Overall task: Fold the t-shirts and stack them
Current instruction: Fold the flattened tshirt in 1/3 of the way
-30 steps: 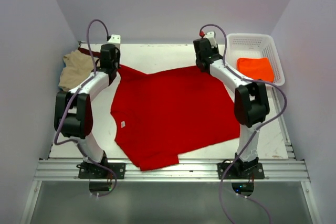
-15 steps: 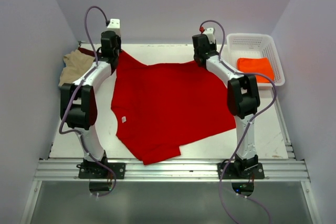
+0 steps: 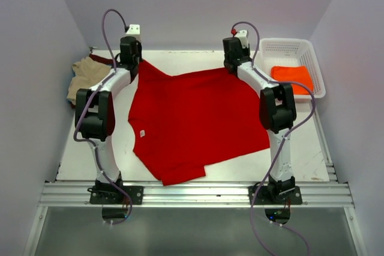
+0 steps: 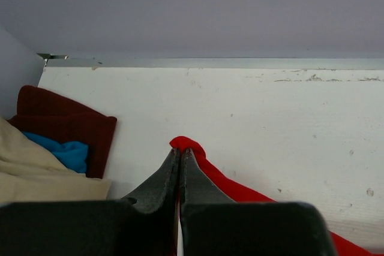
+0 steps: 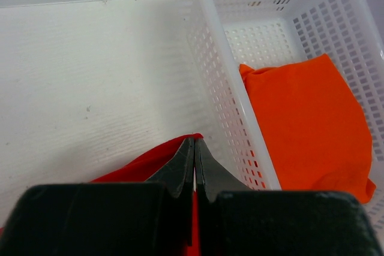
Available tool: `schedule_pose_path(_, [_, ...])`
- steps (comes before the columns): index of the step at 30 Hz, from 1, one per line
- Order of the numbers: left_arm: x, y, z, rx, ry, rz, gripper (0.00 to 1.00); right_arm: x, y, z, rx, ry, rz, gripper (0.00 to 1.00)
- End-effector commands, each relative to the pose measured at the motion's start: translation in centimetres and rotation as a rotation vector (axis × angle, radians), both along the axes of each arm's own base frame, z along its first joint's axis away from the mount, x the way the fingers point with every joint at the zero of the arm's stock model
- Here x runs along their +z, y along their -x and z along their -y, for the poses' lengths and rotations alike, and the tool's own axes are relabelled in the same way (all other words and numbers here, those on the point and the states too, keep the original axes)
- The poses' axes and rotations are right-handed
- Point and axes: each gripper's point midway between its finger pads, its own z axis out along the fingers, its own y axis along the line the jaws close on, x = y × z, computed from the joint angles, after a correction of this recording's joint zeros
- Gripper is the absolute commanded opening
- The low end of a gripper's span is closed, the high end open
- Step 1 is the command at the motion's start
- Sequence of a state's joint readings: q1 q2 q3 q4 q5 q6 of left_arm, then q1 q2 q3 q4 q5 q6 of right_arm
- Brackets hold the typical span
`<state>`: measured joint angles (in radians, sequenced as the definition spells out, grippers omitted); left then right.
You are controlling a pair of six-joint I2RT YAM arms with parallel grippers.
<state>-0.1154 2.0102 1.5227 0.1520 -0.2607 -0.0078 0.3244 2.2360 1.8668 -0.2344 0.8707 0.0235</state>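
**Soft overhead light, sharp from above, murky up close**

We find the overhead view bright and evenly lit from above, with a cool lilac cast on the walls. The red tee (image 3: 192, 118) throws only a thin, soft shadow along its near edge on the table (image 3: 312, 154). That view is sharp throughout. In the wrist views the left gripper (image 4: 180, 154) and right gripper (image 5: 194, 143) are dark, underlit masses at the bottom edge, soft in focus. The tabletop beyond them is crisp enough to show scratches. The white basket (image 5: 222, 58) looks nearly washed out.
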Motion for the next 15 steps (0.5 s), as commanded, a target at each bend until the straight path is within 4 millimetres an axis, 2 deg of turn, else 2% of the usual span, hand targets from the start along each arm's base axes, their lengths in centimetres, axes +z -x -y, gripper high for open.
schedule_pose_path(1, [4.1,0.0,0.1,0.011,0.058,0.09,0.0,1.6,-0.1,0.4,-0.024,-0.029,0.073,0.0])
schedule_pose_path(2, [4.2,0.4,0.1,0.014,0.072,0.09,0.0,1.5,0.1,0.4,-0.027,-0.035,0.071,0.0])
schedule_pose_path(3, [3.2,1.2,0.0,0.021,0.074,0.067,0.0,2.1,0.3,0.4,-0.025,-0.044,0.08,0.0])
schedule_pose_path(4, [4.8,2.1,0.0,0.026,0.087,0.096,0.0,1.6,0.7,0.4,-0.024,-0.043,0.068,0.0])
schedule_pose_path(5, [4.8,2.7,-0.1,0.034,0.107,0.098,0.0,1.6,0.9,0.5,-0.027,-0.049,0.069,0.0])
schedule_pose_path(6, [3.5,3.9,-0.1,0.042,0.113,0.07,0.0,1.5,1.1,0.5,-0.027,-0.059,0.072,0.0])
schedule_pose_path(7, [5.1,4.6,-0.2,0.045,0.125,0.107,0.0,1.4,1.5,0.6,-0.026,-0.06,0.071,0.0])
schedule_pose_path(9, [5.8,5.7,-0.2,0.062,0.154,0.108,0.0,0.9,1.9,0.5,-0.023,-0.065,0.063,0.0])
schedule_pose_path(10, [5.1,6.5,-0.3,0.07,0.164,0.071,0.0,0.5,2.2,0.6,-0.024,-0.065,0.051,0.0])
schedule_pose_path(13, [5.2,8.6,0.0,0.078,0.211,0.063,0.0,-0.5,2.9,0.7,-0.024,-0.064,0.033,0.0])
schedule_pose_path(15, [5.1,10.4,0.3,0.083,0.225,0.059,0.0,-0.5,3.2,0.8,-0.02,-0.066,0.032,0.0])
